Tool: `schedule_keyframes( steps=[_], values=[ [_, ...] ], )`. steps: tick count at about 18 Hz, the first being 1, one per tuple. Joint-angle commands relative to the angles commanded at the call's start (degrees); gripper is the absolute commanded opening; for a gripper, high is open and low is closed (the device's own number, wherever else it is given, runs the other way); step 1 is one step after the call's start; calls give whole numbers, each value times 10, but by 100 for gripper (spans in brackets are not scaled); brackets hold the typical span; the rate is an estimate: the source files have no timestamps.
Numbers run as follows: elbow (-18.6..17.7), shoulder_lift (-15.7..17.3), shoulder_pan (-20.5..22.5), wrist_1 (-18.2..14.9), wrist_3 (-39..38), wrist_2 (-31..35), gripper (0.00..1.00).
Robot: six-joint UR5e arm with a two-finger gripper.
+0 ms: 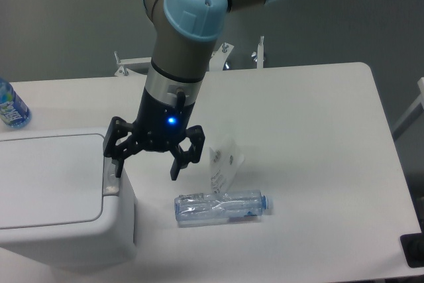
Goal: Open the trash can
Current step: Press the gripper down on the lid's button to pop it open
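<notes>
The wide-open black end effector could miss the big white plastic trash can's small grey latch, leaving its lid shut.

My gripper hangs spread wide at the right edge of the trash can, one finger over the grey latch, the other out over bare table. The lid is flat and shut. Obstacles: a clear bottle lying on its side toward the table's front edge, a small white card standing just behind it, and a blue-labelled bottle at the far left edge. The right half of the table offers open passage.
</notes>
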Motion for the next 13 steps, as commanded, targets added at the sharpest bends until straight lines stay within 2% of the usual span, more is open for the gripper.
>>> schedule_keyframes(
  steps=[13],
  values=[
    [-5,-4,-7,5,1,1,100]
  ],
)
